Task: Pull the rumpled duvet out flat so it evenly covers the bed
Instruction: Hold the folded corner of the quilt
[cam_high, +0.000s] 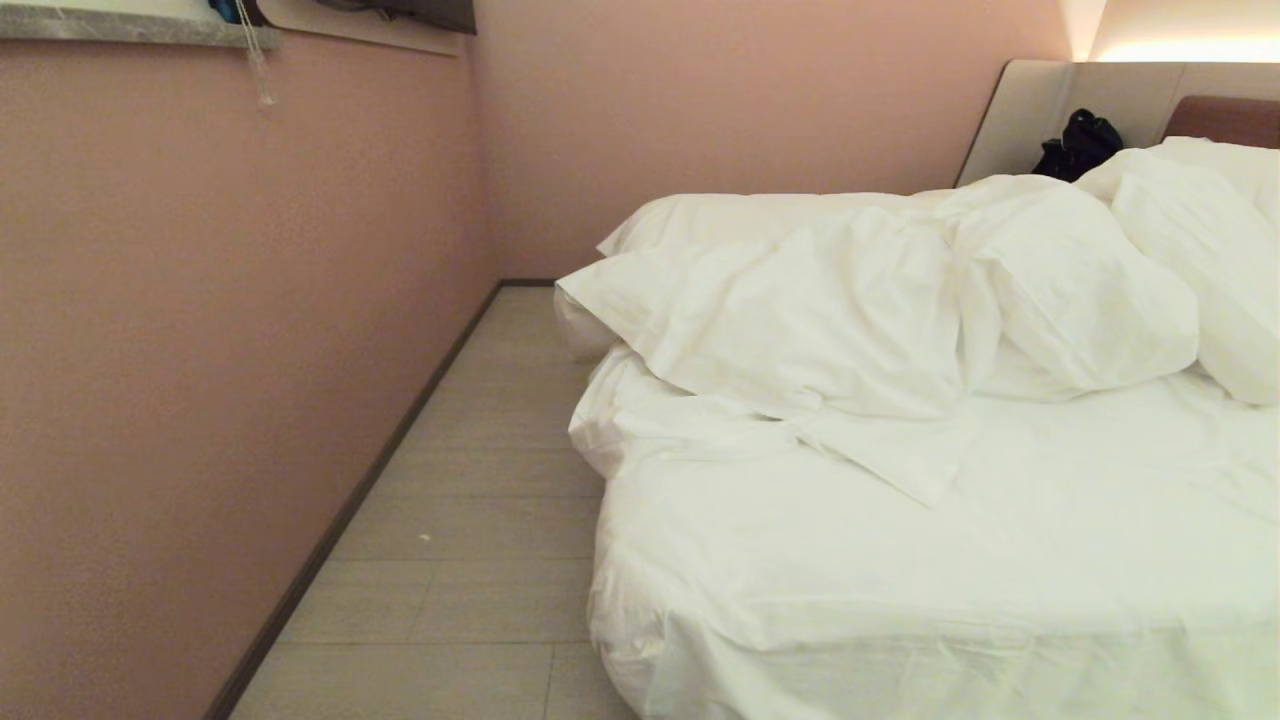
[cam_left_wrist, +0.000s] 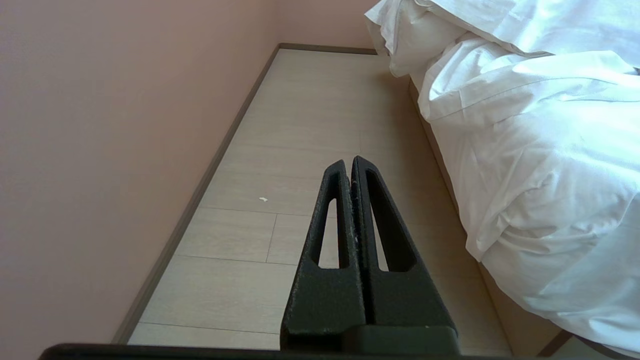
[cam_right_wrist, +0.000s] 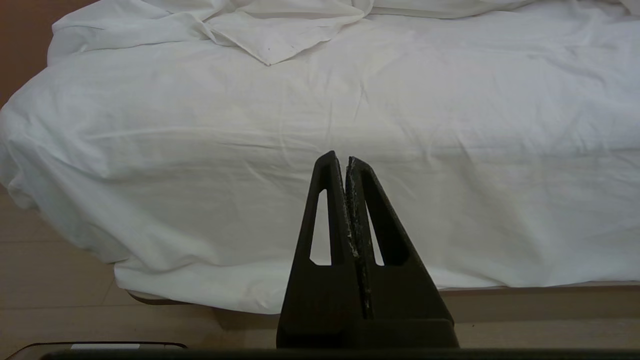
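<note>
Where the pale plank floor (cam_high: 480, 520) runs between the pink wall (cam_high: 200, 350) and the bed (cam_right_wrist: 500, 295), the duvet (cam_high: 800, 320) is seen heaped toward the headboard (cam_high: 1080, 100), its corner folded back over the covered foot. The left hand (cam_left_wrist: 349, 165), closed and empty, is held above the floor. The right hand (cam_right_wrist: 340, 159), likewise closed, is held before the bed's near edge.
</note>
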